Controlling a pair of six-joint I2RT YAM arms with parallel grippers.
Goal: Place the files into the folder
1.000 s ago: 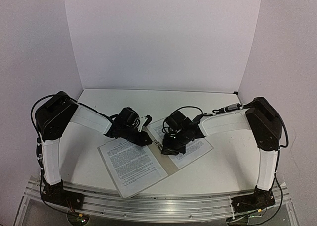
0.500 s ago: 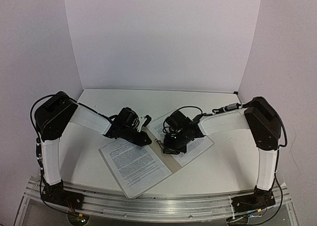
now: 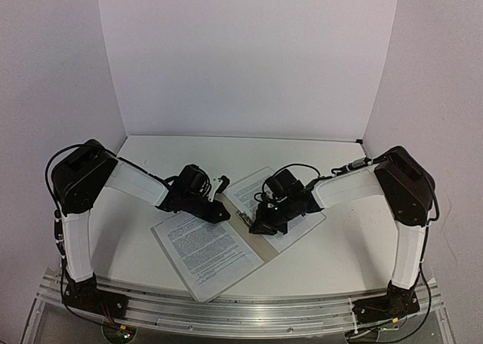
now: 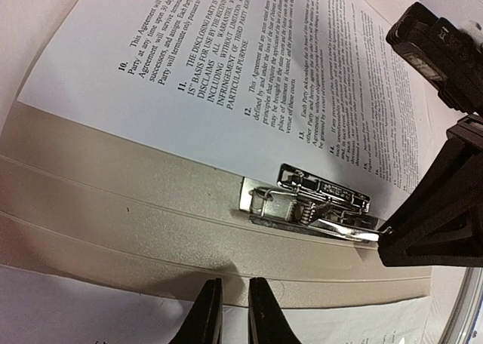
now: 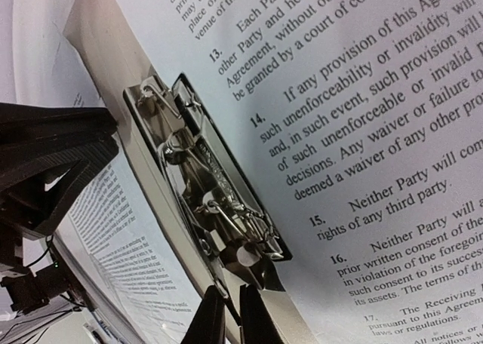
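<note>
Files [image 3: 202,252] are lying on both halves of the open folder [image 3: 261,247]. The folder is resting flat on the bench [image 3: 347,246] between the two arms, with its spine running slantwise from far-left to near-right.

The metal clip [image 4: 309,201] is sitting on that spine, and its long side is following the same line. I think the coming move is turning on this clip.

The right end effector [image 3: 255,228] is the nearer one. It is hanging directly over the clip, with its tip at the clip's near end. The left end effector [image 3: 224,214] is waiting just beside the spine, toward its far end, with the clip lying ahead of it.

Both end effectors are showing their fingers almost together, with only a thin slit between them, and I am seeing the clip's lever end between the right fingers and nothing held in the left.

The top view is giving the layout of folder and arms, but the clip is too small to read there. The left wrist view is showing the beige spine, the clip from the side and the dark right tip meeting the lever end. The right wrist view is looking along the clip, with its springs and lever just above the fingers [image 5: 253,314]. Whether they are pressing the lever, I cannot tell.
</note>
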